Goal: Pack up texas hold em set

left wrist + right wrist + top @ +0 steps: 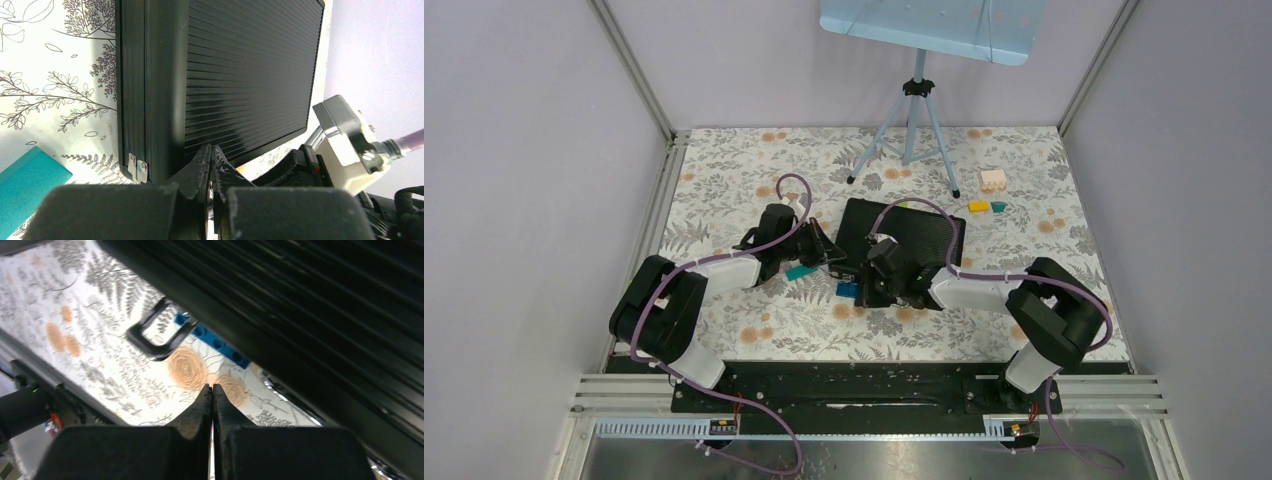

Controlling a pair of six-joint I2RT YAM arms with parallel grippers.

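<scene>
Briefcase (912, 236) lid down; left end effector (211, 159) and right end effector (212, 396) both pinched together, empty. Latching appears next.

The closed briefcase (921, 232) fills mid-worktop. The left arm (724, 270) and right arm (974, 290) crowd its near-left side, where a teal brick (798, 272) and blue brick (846, 290) lie. A tripod (911, 130) blocks the far edge's middle. The far-left corner lies open.
</scene>
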